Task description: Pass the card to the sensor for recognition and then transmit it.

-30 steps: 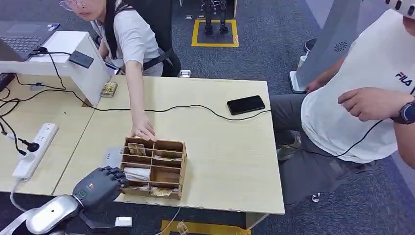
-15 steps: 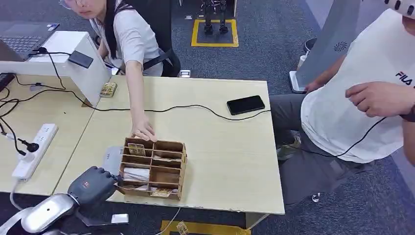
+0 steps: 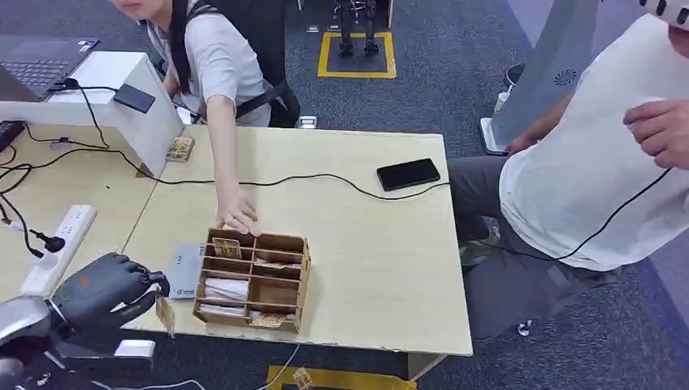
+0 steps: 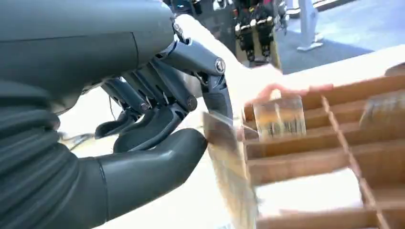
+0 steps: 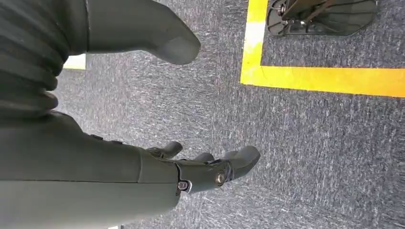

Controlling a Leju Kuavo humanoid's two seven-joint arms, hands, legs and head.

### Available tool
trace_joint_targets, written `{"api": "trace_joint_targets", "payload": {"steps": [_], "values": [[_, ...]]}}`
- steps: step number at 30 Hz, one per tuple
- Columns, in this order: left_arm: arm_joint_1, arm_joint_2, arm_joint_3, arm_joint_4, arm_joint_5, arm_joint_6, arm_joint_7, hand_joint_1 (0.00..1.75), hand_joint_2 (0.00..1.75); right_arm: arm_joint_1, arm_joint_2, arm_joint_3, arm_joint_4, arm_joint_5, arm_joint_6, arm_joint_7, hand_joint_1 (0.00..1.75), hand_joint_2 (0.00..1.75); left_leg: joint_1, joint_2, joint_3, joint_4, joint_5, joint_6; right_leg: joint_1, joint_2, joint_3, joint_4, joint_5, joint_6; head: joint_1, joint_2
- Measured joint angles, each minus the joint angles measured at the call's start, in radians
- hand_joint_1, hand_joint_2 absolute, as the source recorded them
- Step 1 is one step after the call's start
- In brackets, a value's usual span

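Wooden organizer and a person's arm are crowding the left hand (image 3: 106, 286) at the table's near edge

A person's hand (image 3: 238, 215) is resting on the far rim of the compartmented wooden organizer (image 3: 256, 279), just beside the left hand, which is pinching a card (image 3: 166, 314) off the near edge of the table (image 3: 382, 268). A black cable (image 3: 309, 177) is trailing across the tabletop past a black phone (image 3: 408, 173); bare tabletop is lying open between organizer and phone. A white power strip (image 3: 58, 248) and white box (image 3: 122, 93) are occupying the left side. A seated person in a white shirt (image 3: 601, 154) is bordering the right edge.
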Motion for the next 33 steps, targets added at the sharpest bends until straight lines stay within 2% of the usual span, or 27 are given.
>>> {"api": "trace_joint_targets", "payload": {"steps": [4, 7, 12, 18, 21, 28, 33], "values": [[0.044, 0.039, 0.146, -0.067, 0.085, -0.036, -0.030, 1.75, 1.75, 0.000, 0.000, 0.000, 0.000, 0.008, 0.001, 0.000, 0.00, 1.75, 0.000, 0.000, 0.000, 0.000, 0.000, 0.000, 0.000, 0.000, 0.000, 0.000, 0.000, 0.000, 0.000, 0.000], [0.065, 0.049, 0.214, -0.094, 0.095, -0.043, -0.035, 1.75, 1.75, 0.000, 0.000, 0.000, 0.000, 0.008, 0.002, 0.000, 0.00, 1.75, 0.000, 0.000, 0.000, 0.000, 0.000, 0.000, 0.000, 0.000, 0.000, 0.000, 0.000, 0.000, 0.000, 0.000], [0.105, 0.048, 0.276, -0.117, 0.093, -0.044, -0.040, 1.75, 1.75, 0.000, 0.000, 0.000, 0.000, 0.008, 0.002, 0.000, 0.00, 1.75, 0.000, -0.001, 0.000, 0.000, 0.000, 0.000, 0.000, -0.001, 0.000, 0.000, 0.000, 0.000, 0.000, 0.000], [0.114, 0.039, 0.303, -0.124, 0.051, -0.032, -0.048, 1.75, 1.75, 0.000, 0.000, 0.000, 0.000, 0.007, 0.000, 0.000, 0.00, 1.75, -0.001, -0.001, 0.000, 0.000, 0.000, 0.000, 0.000, -0.001, 0.000, 0.000, 0.000, 0.000, 0.000, 0.000], [0.090, 0.004, 0.290, -0.117, -0.022, -0.009, -0.043, 1.75, 1.75, -0.001, 0.000, 0.000, 0.000, 0.005, -0.001, 0.000, 0.00, 1.75, -0.001, -0.001, 0.000, 0.000, 0.000, 0.000, 0.000, -0.001, 0.000, 0.000, 0.000, 0.000, 0.000, 0.000], [0.024, -0.083, 0.256, -0.062, -0.109, 0.041, -0.013, 1.75, 1.75, -0.002, 0.000, 0.000, 0.000, 0.005, -0.001, 0.002, 0.00, 1.75, -0.001, -0.002, 0.000, 0.000, 0.000, 0.000, -0.001, -0.002, 0.000, 0.000, 0.000, 0.000, 0.000, 0.000], [-0.168, -0.248, 0.179, 0.076, -0.329, 0.097, 0.119, 1.75, 1.75, -0.010, 0.006, 0.000, 0.001, 0.003, -0.003, 0.010, 0.00, 1.75, -0.001, -0.006, 0.000, 0.000, 0.001, 0.000, -0.001, -0.006, 0.001, 0.000, 0.000, 0.000, 0.000, 0.000]]}}
